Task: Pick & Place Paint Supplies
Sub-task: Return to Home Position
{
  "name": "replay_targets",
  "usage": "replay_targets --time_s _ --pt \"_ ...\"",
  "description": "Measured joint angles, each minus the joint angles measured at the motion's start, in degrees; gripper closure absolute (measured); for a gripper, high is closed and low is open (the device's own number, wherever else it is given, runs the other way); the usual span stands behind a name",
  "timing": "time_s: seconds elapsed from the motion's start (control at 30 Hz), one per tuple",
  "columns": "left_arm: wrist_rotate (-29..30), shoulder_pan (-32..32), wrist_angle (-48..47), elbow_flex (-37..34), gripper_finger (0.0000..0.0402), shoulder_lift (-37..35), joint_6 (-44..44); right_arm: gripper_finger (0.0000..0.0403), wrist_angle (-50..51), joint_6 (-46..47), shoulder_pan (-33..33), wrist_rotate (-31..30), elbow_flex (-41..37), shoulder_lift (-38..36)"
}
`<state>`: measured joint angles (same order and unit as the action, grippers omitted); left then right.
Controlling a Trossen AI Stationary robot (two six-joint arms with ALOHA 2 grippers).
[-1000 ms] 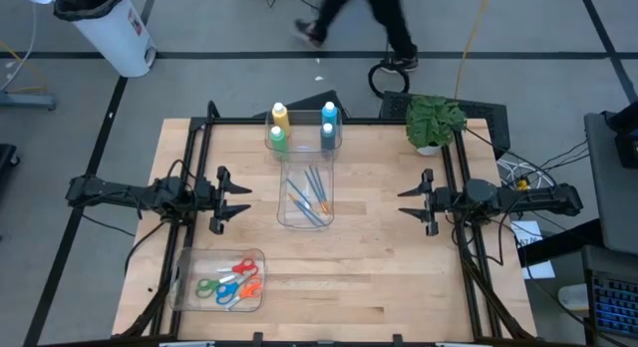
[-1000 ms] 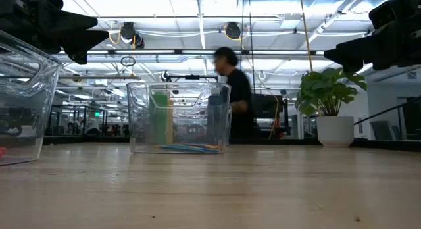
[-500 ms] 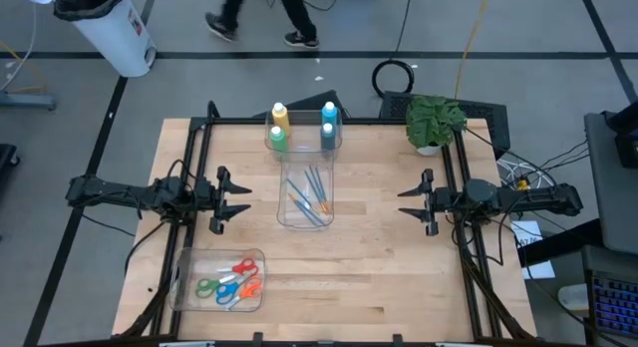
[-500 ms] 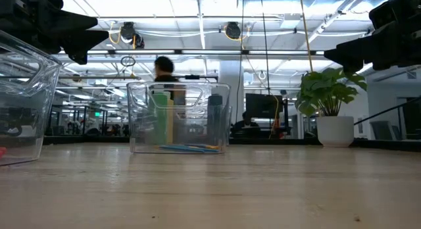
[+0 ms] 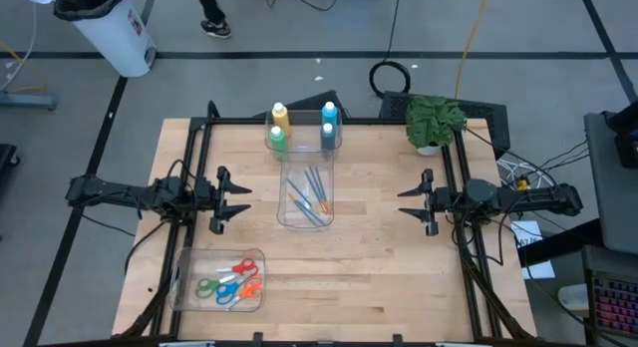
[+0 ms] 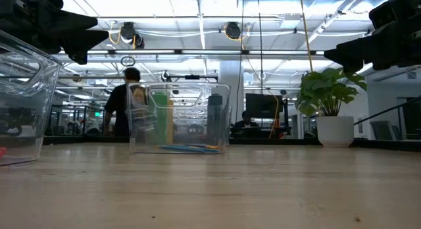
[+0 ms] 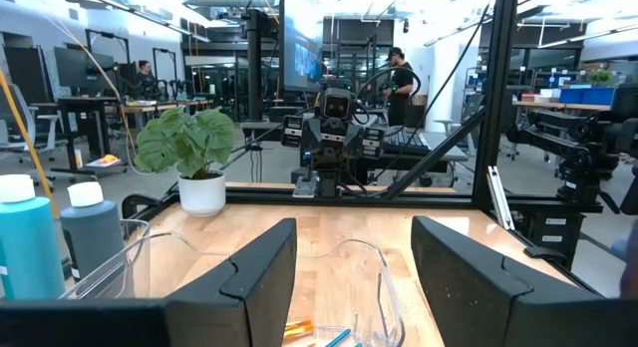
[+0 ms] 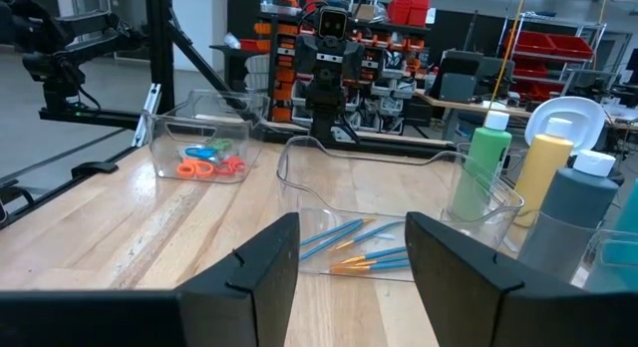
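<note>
While the arms sit at the table's [image 5: 379, 277] edges, seen from above, left gripper [image 5: 237, 199] and right gripper [image 5: 404, 201] are part open, empty. Paint bottles [image 5: 302, 128] stand far-centre, brushes [image 5: 309, 195] in the clear bin [image 5: 283, 216] just nearer. Right wrist: brushes lying flat.

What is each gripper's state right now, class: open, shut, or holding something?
Left gripper: open, holding nothing.
Right gripper: open, holding nothing.

Open tabletop [image 5: 384, 262] right of centre bin [image 5: 305, 217], paint bottles [image 5: 277, 139] behind, scissors bin [image 5: 189, 277] front-left
</note>
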<state>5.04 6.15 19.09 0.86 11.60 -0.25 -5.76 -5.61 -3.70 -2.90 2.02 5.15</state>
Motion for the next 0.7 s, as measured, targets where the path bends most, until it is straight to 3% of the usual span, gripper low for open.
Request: replay_targets --time_s 0.7 --pt "0.0 0.0 0.0 0.0 0.0194 0.0 0.0 0.0228 0.0 0.0 0.0 0.0 0.0 0.0"
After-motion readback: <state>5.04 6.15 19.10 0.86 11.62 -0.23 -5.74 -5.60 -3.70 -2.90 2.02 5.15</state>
